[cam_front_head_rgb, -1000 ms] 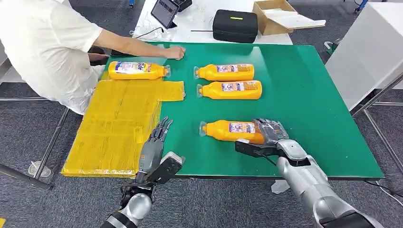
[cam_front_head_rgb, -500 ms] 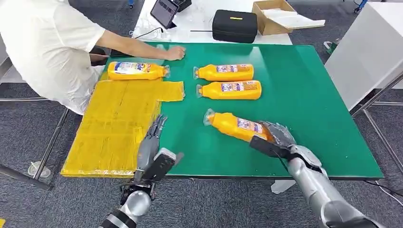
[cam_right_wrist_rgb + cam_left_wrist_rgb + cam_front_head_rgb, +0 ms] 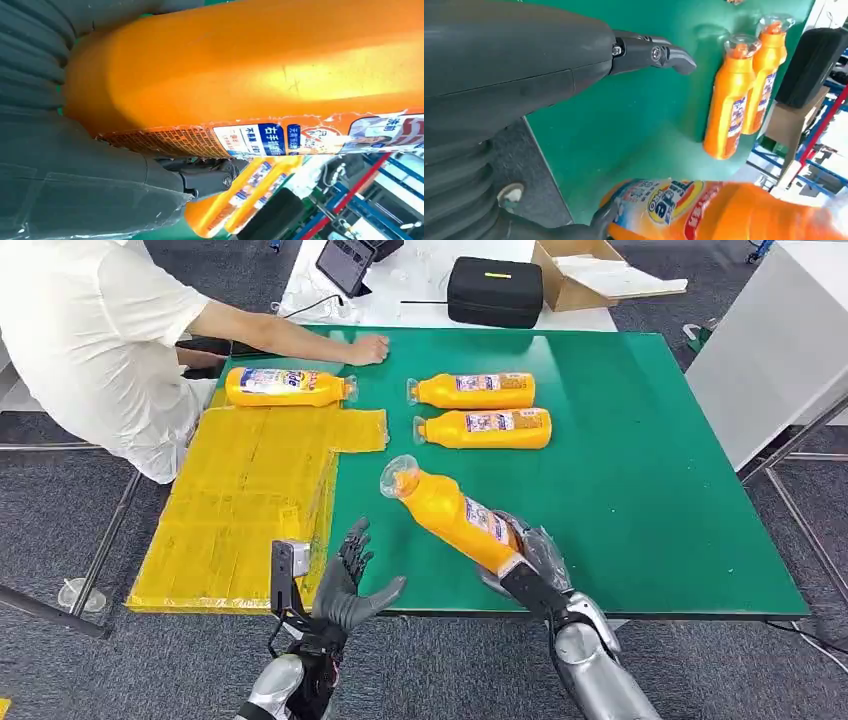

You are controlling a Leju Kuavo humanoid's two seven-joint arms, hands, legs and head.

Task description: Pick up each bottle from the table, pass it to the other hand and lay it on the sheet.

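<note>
My right hand grips the base of an orange bottle, lifted clear of the green table and tilted, its clear cap pointing up and toward my left side. My left hand hangs at the near table edge, palm turned to the bottle, fingers spread and holding nothing; from the left wrist view the labelled body of the bottle sits just beside my thumb, though I can't quite tell if they touch. Two more bottles lie side by side on the far middle of the table, caps to the left. On the yellow sheet, at its far end, one bottle already lies flat. A person in a white shirt leans in there, one fist resting on the table.
</note>
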